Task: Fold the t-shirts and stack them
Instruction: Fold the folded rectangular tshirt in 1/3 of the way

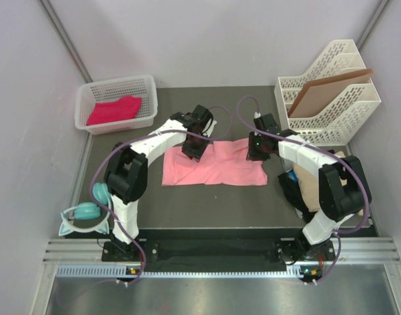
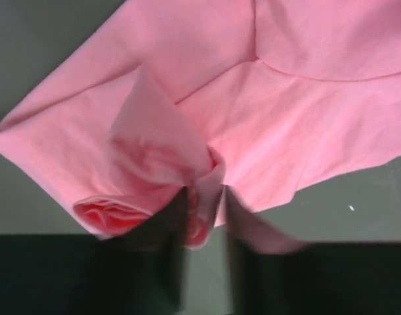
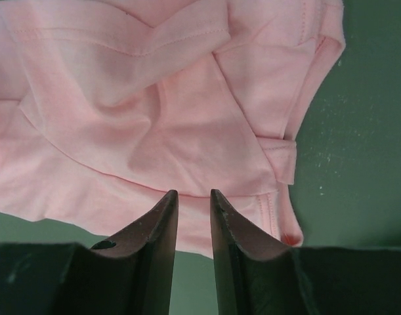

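A salmon pink t-shirt lies spread across the middle of the table. My left gripper is at its far left part and is opening around a bunched fold of it, which rises in a peak in the left wrist view. My right gripper is over the shirt's far right part. In the right wrist view the gripper has its jaws a little apart over the flat shirt, with nothing between them. A magenta-pink t-shirt lies in a white basket.
A pile of tan, black and blue shirts lies at the right edge. A white file rack at the back right holds a brown board. Teal headphones lie at the front left.
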